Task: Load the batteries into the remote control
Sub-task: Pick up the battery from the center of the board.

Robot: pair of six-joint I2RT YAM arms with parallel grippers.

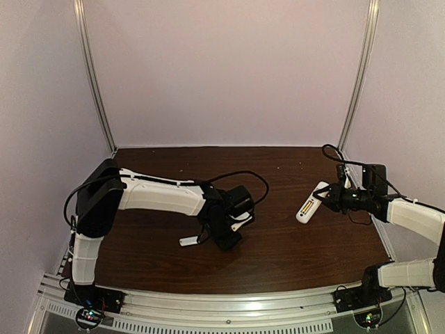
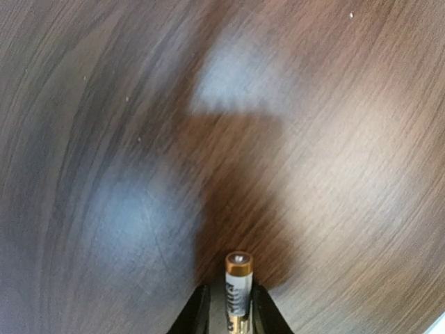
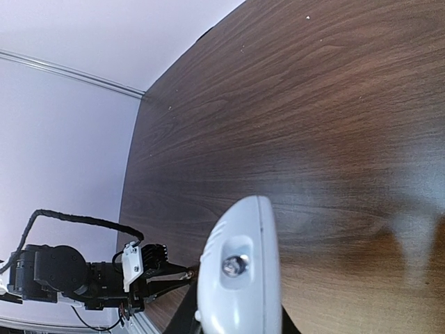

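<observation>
My left gripper (image 2: 230, 291) is closing on one battery (image 2: 238, 278), a thin cylinder with a golden cap and grey label that sticks out past the fingertips above the wooden table. In the top view the left gripper (image 1: 225, 239) hangs low over the table's middle. My right gripper (image 1: 334, 198) is shut on the end of the white remote control (image 1: 311, 202) and holds it out to the left. A tan strip along the remote's recess looks like the other battery. In the right wrist view the remote's rounded end (image 3: 240, 278) fills the space between my right gripper's (image 3: 236, 319) fingers.
A small flat white cover piece (image 1: 188, 241) lies on the brown table (image 1: 278, 250) just left of the left gripper. Pale walls and metal rails close in the back and sides. The left arm (image 3: 69, 275) shows at the lower left of the right wrist view.
</observation>
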